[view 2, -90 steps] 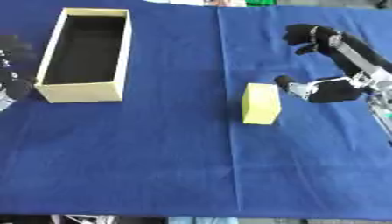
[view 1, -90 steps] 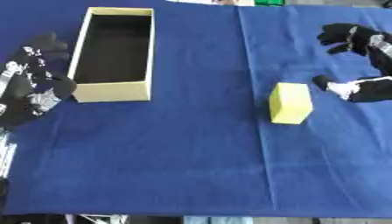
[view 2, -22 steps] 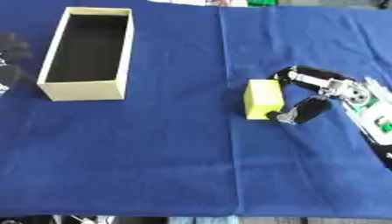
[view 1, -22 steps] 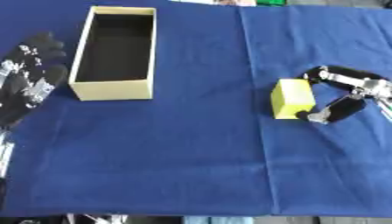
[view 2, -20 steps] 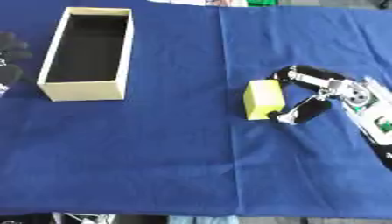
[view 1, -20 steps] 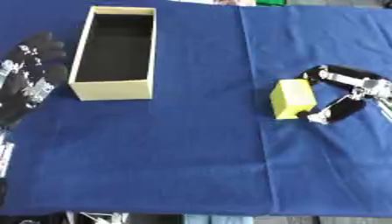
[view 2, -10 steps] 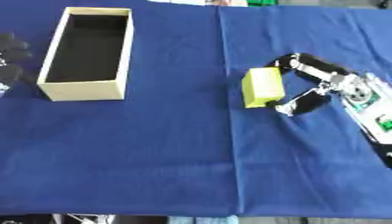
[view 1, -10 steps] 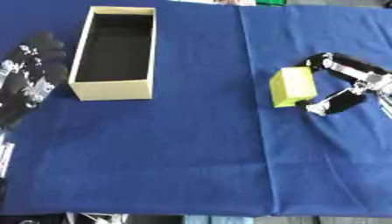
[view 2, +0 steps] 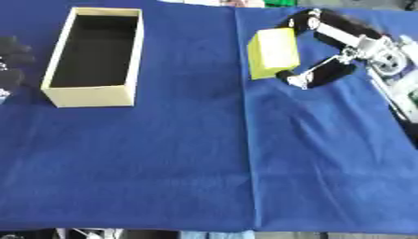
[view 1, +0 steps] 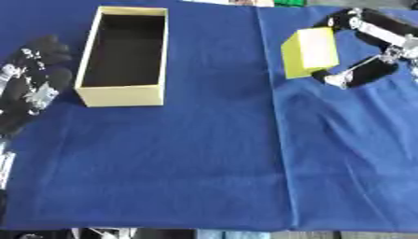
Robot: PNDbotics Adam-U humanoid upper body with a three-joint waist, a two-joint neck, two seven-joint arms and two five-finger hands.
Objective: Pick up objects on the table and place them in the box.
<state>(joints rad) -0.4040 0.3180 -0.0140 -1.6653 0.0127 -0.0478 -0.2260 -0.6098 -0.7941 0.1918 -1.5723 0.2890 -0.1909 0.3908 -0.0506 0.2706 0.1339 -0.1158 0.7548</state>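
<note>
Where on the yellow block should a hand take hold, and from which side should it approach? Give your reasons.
Probably across its two narrow opposite ends, coming from its right. The yellow block is a plain flat-faced cuboid, so parallel faces suit a pinch. The right hand already brackets it that way, and the box lies clear to the left.

The yellow block (view 2: 274, 52) is motion-blurred; its contact with the table cannot be determined. The right hand (view 2: 339, 44) grips it, with the wrist cut off at the right edge. The left hand (view 1: 32, 86) is blurred and cropped at the left edge.
</note>
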